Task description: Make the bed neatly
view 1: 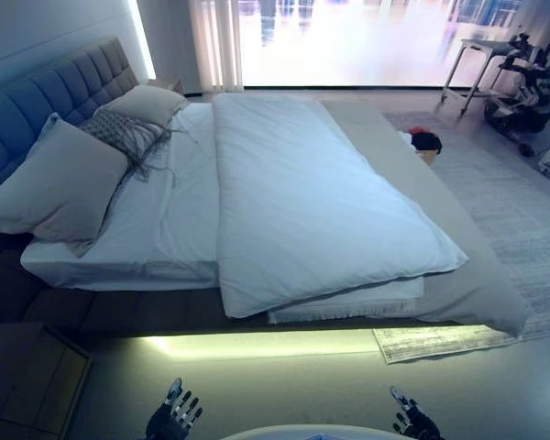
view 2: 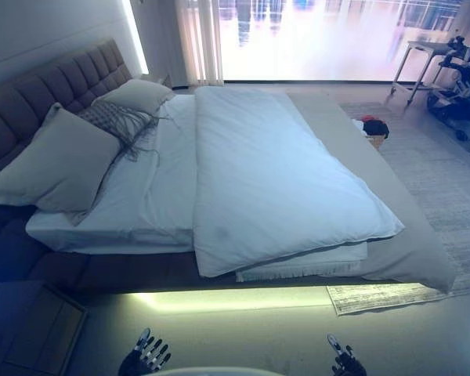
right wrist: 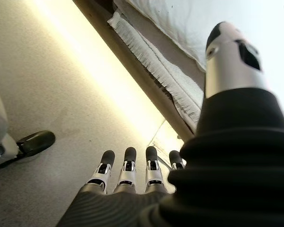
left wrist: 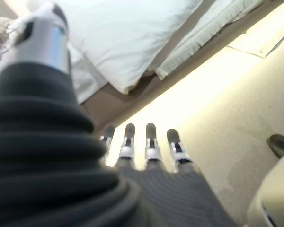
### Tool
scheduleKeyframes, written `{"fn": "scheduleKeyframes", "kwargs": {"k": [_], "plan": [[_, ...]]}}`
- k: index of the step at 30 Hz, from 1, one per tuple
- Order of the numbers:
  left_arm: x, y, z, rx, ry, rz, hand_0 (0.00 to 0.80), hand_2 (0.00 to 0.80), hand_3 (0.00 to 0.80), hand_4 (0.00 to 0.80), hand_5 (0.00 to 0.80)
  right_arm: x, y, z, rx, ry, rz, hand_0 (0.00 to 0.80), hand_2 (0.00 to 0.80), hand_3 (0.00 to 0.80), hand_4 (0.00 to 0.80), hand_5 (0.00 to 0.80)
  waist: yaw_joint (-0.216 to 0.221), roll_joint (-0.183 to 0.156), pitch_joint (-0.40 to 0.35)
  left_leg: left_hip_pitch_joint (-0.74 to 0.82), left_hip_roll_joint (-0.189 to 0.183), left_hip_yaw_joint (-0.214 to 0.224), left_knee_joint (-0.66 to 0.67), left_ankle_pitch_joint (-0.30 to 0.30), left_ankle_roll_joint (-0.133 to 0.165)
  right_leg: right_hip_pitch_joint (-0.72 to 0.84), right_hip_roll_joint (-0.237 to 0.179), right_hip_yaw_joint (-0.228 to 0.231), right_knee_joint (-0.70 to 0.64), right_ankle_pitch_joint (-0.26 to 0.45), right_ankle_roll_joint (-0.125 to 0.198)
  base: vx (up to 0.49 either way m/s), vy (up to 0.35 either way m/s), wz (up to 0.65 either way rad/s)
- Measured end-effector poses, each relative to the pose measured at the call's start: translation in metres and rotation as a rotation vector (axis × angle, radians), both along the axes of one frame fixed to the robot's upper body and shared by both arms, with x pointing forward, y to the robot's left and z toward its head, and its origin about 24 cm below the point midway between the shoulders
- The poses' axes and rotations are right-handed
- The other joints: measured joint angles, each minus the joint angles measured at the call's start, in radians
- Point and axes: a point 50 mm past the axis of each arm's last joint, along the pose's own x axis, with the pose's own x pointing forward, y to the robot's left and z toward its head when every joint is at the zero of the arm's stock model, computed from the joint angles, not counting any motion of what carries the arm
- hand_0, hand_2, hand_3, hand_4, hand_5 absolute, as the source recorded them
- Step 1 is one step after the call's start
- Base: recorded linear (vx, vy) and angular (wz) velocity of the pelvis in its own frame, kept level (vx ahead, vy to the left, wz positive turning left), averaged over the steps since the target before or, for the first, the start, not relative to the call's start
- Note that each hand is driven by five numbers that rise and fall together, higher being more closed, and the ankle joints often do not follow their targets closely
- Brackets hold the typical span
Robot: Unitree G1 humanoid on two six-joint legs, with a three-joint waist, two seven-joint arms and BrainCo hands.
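Duvet point(view 1: 312, 202): we see it white, spread over the bed (pillows point(view 1: 60, 183) at the headboard).
Left hand point(view 1: 172, 417): fingers straight, apart, empty.
Right hand point(view 1: 411, 420): same.

Bright window point(view 1: 367, 37) behind, pale rug point(view 1: 522, 211) right, possibly a nightstand point(view 1: 37, 385) lower left.

A plain white duvet point(view 1: 321, 202) is lying over a white sheet point(view 1: 170, 215) and a grey-beige bedspread point(view 1: 458, 238). Beige pillows point(view 1: 60, 183) are flanking a grey patterned fringed cushion point(view 1: 119, 133), and the tufted headboard point(view 1: 50, 92) is showing grey-blue squares.
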Motion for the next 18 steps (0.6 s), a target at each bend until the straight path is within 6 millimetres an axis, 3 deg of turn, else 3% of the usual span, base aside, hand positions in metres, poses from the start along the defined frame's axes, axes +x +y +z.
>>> {"fn": "scheduleKeyframes", "kwargs": {"k": [18], "plan": [[-0.0083, -0.0009, -0.0036, 0.044, 0.093, -0.054, 0.000, 0.000, 0.000, 0.000, 0.000, -0.0084, 0.0058, -0.0039, 0.028, 0.051, 0.039, 0.000, 0.000, 0.000, 0.000, 0.000, 0.000, -0.002, -0.003, 0.000, 0.000, 0.000, 0.000, 0.000, 0.001, 0.000, 0.000, 0.000, 0.000, 0.000, 0.000, 0.000, 0.000, 0.00]]}}
